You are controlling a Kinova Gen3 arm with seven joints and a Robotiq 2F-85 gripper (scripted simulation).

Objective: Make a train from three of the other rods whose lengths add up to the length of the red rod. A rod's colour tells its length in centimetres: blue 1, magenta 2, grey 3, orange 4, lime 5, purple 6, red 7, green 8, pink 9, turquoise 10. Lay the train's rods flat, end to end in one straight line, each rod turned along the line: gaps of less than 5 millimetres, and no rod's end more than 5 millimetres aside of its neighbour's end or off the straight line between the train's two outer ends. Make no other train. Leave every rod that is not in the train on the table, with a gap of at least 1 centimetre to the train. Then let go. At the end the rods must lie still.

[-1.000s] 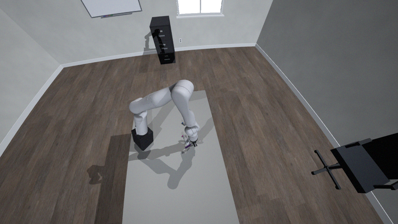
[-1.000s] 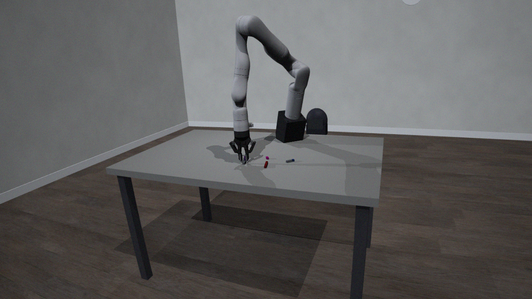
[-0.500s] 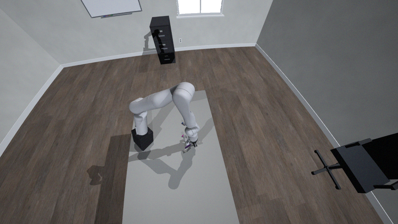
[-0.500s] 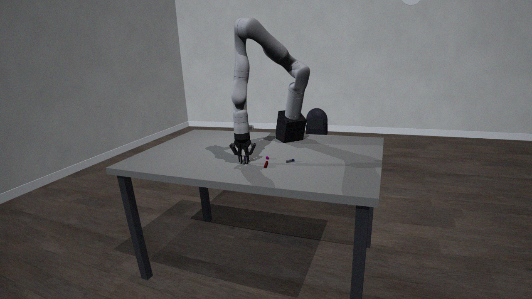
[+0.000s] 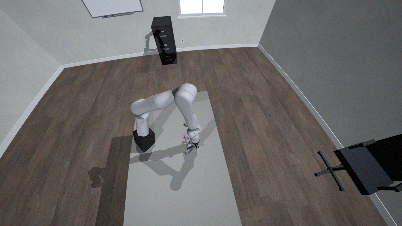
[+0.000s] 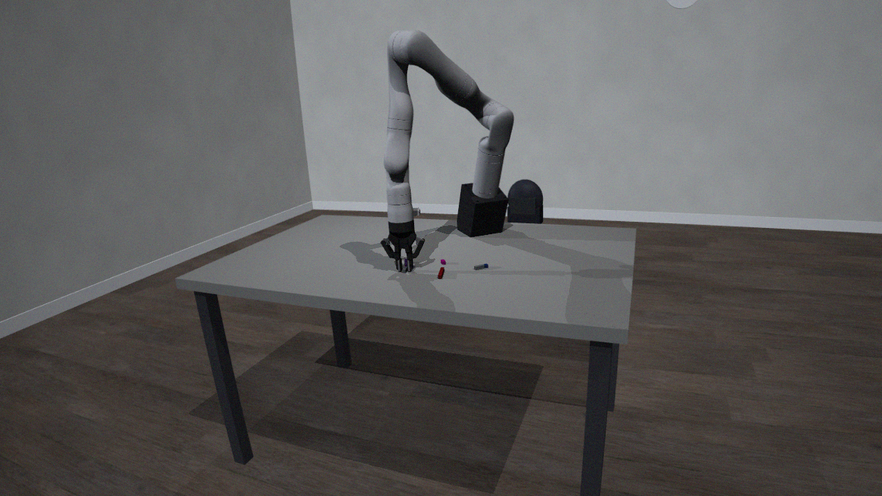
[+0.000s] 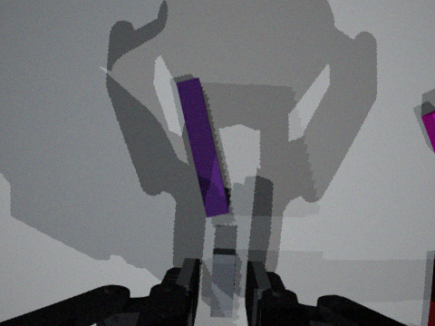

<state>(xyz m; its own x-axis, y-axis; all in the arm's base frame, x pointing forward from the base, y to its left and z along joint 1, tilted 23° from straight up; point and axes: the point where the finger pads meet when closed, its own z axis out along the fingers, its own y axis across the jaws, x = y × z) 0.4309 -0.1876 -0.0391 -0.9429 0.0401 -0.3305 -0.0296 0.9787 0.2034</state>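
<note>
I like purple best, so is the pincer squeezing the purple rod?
No, the purple rod lies beyond the pincer's fingertips.

rods (image 5: 189, 147) (image 6: 441, 272) (image 7: 201, 147) on table (image 5: 179, 207) (image 6: 308, 271) (image 7: 372, 226), hand (image 5: 197, 146) (image 6: 404, 269) (image 7: 222, 279) above
</note>
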